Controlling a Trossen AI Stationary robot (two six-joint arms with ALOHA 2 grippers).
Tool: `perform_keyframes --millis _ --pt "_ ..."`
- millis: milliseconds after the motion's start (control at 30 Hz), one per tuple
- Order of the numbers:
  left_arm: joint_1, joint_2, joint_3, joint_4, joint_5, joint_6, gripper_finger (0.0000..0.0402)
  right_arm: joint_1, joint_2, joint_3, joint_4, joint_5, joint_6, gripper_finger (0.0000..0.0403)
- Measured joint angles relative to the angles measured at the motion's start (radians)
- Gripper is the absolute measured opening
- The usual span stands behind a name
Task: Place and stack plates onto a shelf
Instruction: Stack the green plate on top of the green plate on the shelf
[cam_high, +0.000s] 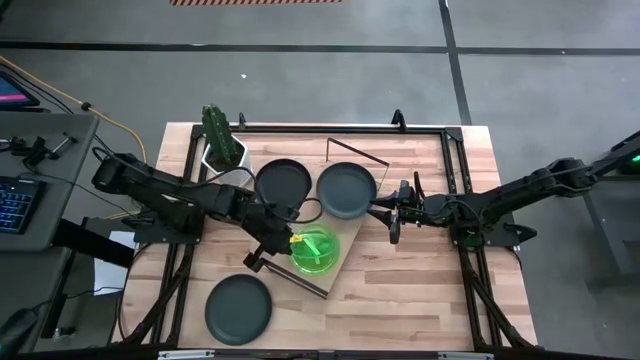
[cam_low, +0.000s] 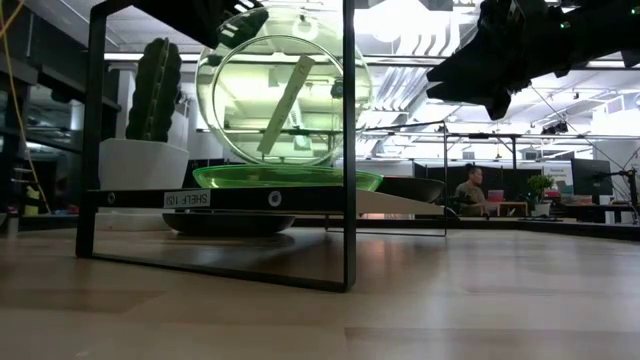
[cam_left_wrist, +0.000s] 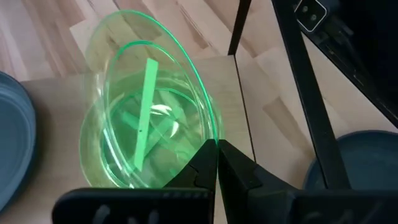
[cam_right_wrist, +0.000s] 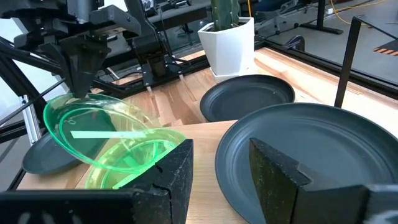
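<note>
The shelf (cam_high: 347, 233) lies slantwise on the tabletop. At its far end rests a black plate (cam_high: 346, 190); at its near end a green plate (cam_low: 287, 178) lies flat. Above that one, my left gripper (cam_high: 287, 243) is shut on a second green plate (cam_left_wrist: 146, 118), tilted steeply. My right gripper (cam_high: 388, 215) stands open at the right rim of the black plate (cam_right_wrist: 298, 143), with nothing between its fingers. Two more black plates lie on the table, one left of the shelf (cam_high: 283, 183) and one near the front edge (cam_high: 238, 308). My left gripper pinches the tilted green plate's rim (cam_left_wrist: 210, 142) between its two shut fingers. The fingers slant down from the table's left. The plate stands steeply tilted over the flat green plate. I cannot tell whether its lower edge (cam_right_wrist: 146, 146) touches that plate.
A white pot with a cactus (cam_high: 222, 140) stands at the table's far left. The shelf's black frame legs (cam_low: 348, 150) rise at both short ends. A black rail frame (cam_high: 455, 170) runs along the table's sides. Bare wood lies at the near right.
</note>
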Motion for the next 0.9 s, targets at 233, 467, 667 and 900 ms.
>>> perform_keyframes --millis 233,467,667,900 --pt "0.000 0.000 0.000 0.037 0.057 -0.016 0.0000 0.000 0.000 0.000 0.000 0.000 0.000 0.0140" --pt "0.000 0.000 0.000 0.039 0.061 -0.035 0.0000 0.000 0.000 0.000 0.000 0.000 0.000 0.0140" --pt "0.004 0.005 -0.001 0.038 0.060 -0.052 0.0000 0.000 0.000 0.000 0.000 0.000 0.000 0.0140" --pt "0.042 0.021 -0.001 0.039 0.065 -0.083 0.0000 0.000 0.000 0.000 0.000 0.000 0.000 0.0140"
